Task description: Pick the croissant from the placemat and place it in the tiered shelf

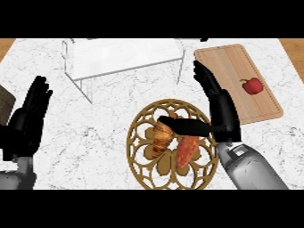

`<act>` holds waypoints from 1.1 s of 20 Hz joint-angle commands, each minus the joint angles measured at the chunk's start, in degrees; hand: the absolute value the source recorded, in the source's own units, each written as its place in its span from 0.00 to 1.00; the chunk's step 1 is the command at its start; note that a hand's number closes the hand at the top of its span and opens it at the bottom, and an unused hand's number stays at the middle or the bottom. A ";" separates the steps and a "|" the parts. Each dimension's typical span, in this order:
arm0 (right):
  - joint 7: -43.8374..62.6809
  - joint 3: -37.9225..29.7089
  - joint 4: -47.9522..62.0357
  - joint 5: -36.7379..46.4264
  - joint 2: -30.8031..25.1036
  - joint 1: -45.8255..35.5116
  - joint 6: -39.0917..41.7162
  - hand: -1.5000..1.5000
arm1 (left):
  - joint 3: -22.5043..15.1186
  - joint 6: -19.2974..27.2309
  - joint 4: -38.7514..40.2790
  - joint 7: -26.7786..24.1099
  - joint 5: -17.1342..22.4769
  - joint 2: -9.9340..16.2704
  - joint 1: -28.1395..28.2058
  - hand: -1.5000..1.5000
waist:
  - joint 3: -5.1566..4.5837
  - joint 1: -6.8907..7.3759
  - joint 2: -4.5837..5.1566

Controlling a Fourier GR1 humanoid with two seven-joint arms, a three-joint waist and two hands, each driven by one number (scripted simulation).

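now reach step: golden-brown flaky croissant point(160, 139) on round gold lattice placemat point(141, 153), centre. right hand point(215, 104) at its 2 o'clock, fingers straight, thumb over it, unheld. next: close, lift toward white wire tiered shelf point(125, 55) at 12. left hand point(30, 111) open, resting at 9.

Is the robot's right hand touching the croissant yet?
Cannot tell. In the head view the right hand has straight fingers, and its thumb lies over the croissant on the placemat; from above, contact or a gap cannot be seen.

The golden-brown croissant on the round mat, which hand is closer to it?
Right. The right hand is beside the golden-brown croissant, thumb above it. The left hand rests far off at the view's left.
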 commanded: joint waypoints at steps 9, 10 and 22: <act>42.57 16.60 -2.93 16.72 -13.02 -18.15 19.82 0.00 | -0.71 0.10 -1.84 0.18 -0.84 -0.41 1.36 0.50 | -0.32 0.62 -0.41; 46.12 16.31 -1.18 16.23 -11.69 -21.67 22.42 0.00 | -1.08 0.08 -0.16 0.36 -1.18 -0.73 0.75 0.50 | -0.26 0.82 0.04; 65.17 21.25 13.20 23.07 3.71 -30.70 30.88 0.00 | -0.11 -0.64 -2.32 2.03 -1.31 -0.05 1.10 0.50 | 0.03 0.82 0.34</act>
